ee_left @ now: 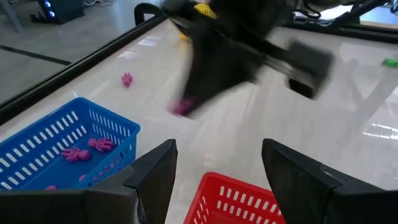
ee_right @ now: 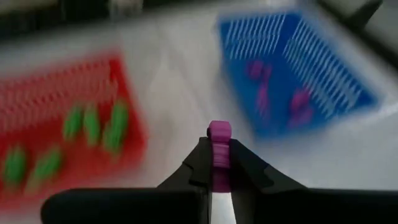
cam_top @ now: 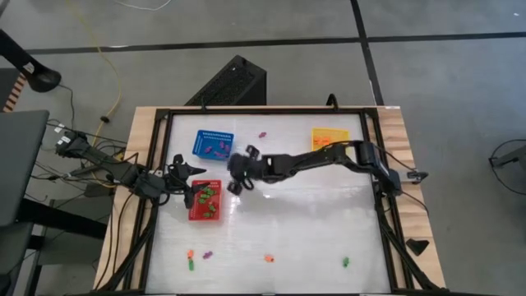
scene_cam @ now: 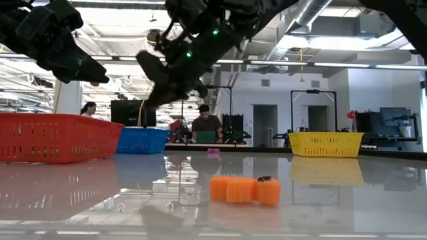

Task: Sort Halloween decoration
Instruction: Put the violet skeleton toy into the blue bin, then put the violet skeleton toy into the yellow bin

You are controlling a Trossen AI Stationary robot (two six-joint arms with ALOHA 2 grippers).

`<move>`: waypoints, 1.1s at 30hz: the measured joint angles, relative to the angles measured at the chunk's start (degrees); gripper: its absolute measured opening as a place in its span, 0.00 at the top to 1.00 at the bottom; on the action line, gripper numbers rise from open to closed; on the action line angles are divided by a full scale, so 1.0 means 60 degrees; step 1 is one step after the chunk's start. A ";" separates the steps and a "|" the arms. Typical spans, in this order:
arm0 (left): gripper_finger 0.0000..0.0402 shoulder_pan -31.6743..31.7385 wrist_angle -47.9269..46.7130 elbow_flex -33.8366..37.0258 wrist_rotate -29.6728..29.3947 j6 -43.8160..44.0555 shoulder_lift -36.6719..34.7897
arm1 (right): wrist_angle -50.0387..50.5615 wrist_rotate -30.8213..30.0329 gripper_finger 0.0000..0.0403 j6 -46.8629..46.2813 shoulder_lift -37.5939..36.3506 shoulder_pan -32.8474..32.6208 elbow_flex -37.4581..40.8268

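Right gripper (ee_right: 214,163) pinches purple trinket (ee_right: 218,146) between baskets, over open table.

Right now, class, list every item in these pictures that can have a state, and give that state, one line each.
Right gripper: jaws shut on a purple trinket, above the table near the blue basket.
Left gripper: jaws open, empty, over the red basket.
Blue basket: upright, holds purple trinkets.
Red basket: upright, holds green trinkets.
Yellow basket: upright, contents unclear.
Orange trinket: lying loose on the table.
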State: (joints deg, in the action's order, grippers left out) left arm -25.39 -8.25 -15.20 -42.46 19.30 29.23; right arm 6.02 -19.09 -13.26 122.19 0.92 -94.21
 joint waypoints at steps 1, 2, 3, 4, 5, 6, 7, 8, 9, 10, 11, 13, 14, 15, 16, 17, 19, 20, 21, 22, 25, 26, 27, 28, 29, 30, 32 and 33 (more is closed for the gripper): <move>0.44 0.0000 0.0000 0.0000 0.0000 0.0062 0.0000 | -0.0483 0.0076 0.86 0.0081 0.0000 0.0179 -0.0004; 0.44 0.0000 -0.0004 0.0000 0.0000 0.0140 0.0000 | -0.0921 0.0167 0.86 0.0157 0.0000 0.0365 -0.0004; 0.44 -0.0001 0.0000 0.0000 0.0003 0.0157 0.0000 | -0.1293 0.0305 0.86 0.0187 0.0000 0.0539 -0.0007; 0.44 0.0000 -0.0002 0.0000 0.0004 0.0158 0.0000 | -0.1602 0.0432 0.86 0.0188 0.0000 0.0730 -0.0009; 0.44 0.0000 -0.0004 0.0000 0.0004 0.0159 0.0002 | -0.1852 0.0501 0.86 0.0191 0.0000 0.0895 -0.0011; 0.44 -0.0001 -0.0004 0.0000 0.0004 0.0159 0.0000 | -0.2060 0.0610 0.86 0.0193 0.0000 0.1063 -0.0011; 0.44 0.0000 -0.0004 0.0000 0.0004 0.0157 0.0000 | -0.2285 0.0772 0.86 0.0195 0.0043 0.1223 -0.0011; 0.44 0.0000 -0.0007 0.0000 0.0004 0.0151 0.0000 | -0.2623 0.0933 0.85 0.0197 0.0142 0.1367 -0.0022; 0.44 -0.0003 0.0000 0.0000 0.0004 0.0141 0.0000 | -0.2851 0.1211 0.84 0.0193 0.0181 0.1484 -0.0029; 0.44 -0.0002 -0.0005 0.0000 0.0007 0.0129 0.0002 | -0.2954 0.1548 0.82 0.0156 0.0217 0.1618 -0.0016; 0.44 -0.0001 -0.0011 0.0000 0.0007 0.0127 0.0000 | -0.3263 0.1858 0.79 0.0012 0.0349 0.1727 -0.0010; 0.44 -0.0001 0.0000 0.0000 0.0029 0.0070 0.0000 | -0.3986 0.2367 0.74 -0.0374 0.0609 0.1875 -0.0035; 0.44 -0.0003 0.0000 0.0000 0.0044 0.0038 -0.0001 | -0.4191 0.2581 0.72 -0.0547 0.0712 0.1947 -0.0030; 0.44 0.0000 0.0015 0.0000 0.0077 0.0027 -0.0004 | -0.4489 0.2695 0.70 -0.0611 0.0887 0.2006 -0.0055; 0.44 0.0000 0.0029 -0.0004 0.0100 0.0006 -0.0004 | -0.4633 0.2732 0.68 -0.0659 0.1041 0.2008 -0.0124; 0.44 -0.0001 0.0015 -0.0001 0.0123 0.0009 -0.0001 | -0.4596 0.2738 0.66 -0.0704 0.1125 0.2008 -0.0158; 0.44 -0.0001 0.0011 -0.0004 0.0189 0.0016 -0.0004 | -0.4467 0.2730 0.63 -0.0770 0.1202 0.2001 -0.0177; 0.44 0.0000 0.0007 -0.0001 0.0200 0.0016 -0.0004 | -0.4638 0.2717 0.61 -0.0773 0.1255 0.2002 -0.0213; 0.44 -0.0003 -0.0002 -0.0004 0.0204 0.0016 -0.0004 | -0.4618 0.2726 0.59 -0.0775 0.1247 0.2017 -0.0217; 0.44 -0.0003 -0.0004 -0.0003 0.0200 0.0016 -0.0004 | -0.4476 0.2789 0.58 -0.0783 0.1213 0.2042 -0.0215; 0.44 0.0000 -0.0011 -0.0004 0.0201 -0.0029 -0.0001 | -0.4096 0.2920 0.53 -0.0779 0.1204 0.2099 -0.0297; 0.44 -0.0001 -0.0011 -0.0004 0.0204 -0.0026 -0.0004 | -0.3753 0.2963 0.52 -0.0777 0.1125 0.2128 -0.0343; 0.44 0.0000 -0.0007 -0.0004 0.0202 -0.0019 -0.0004 | -0.3212 0.3004 0.51 -0.0741 0.1003 0.2164 -0.0390; 0.44 -0.0001 -0.0011 -0.0004 0.0204 -0.0017 -0.0004 | -0.2691 0.3075 0.50 -0.0612 0.0927 0.2207 -0.0513; 0.44 -0.0001 -0.0010 -0.0004 0.0212 -0.0017 -0.0003 | -0.2220 0.3162 0.49 -0.0453 0.0858 0.2249 -0.0672; 0.44 -0.0002 -0.0008 -0.0004 0.0219 -0.0017 0.0000 | -0.1519 0.3284 0.48 -0.0311 0.0693 0.2307 -0.0776; 0.44 -0.0001 -0.0015 -0.0004 0.0246 -0.0014 -0.0004 | -0.0027 0.3427 0.48 -0.0197 0.0532 0.2427 -0.1034; 0.44 -0.0002 -0.0013 -0.0004 0.0255 -0.0019 -0.0001 | 0.0585 0.3430 0.48 -0.0164 0.0519 0.2492 -0.1197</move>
State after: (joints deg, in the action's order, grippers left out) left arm -25.40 -8.33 -15.22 -40.93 19.19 29.23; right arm 9.53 1.49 -14.24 125.31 15.87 -101.40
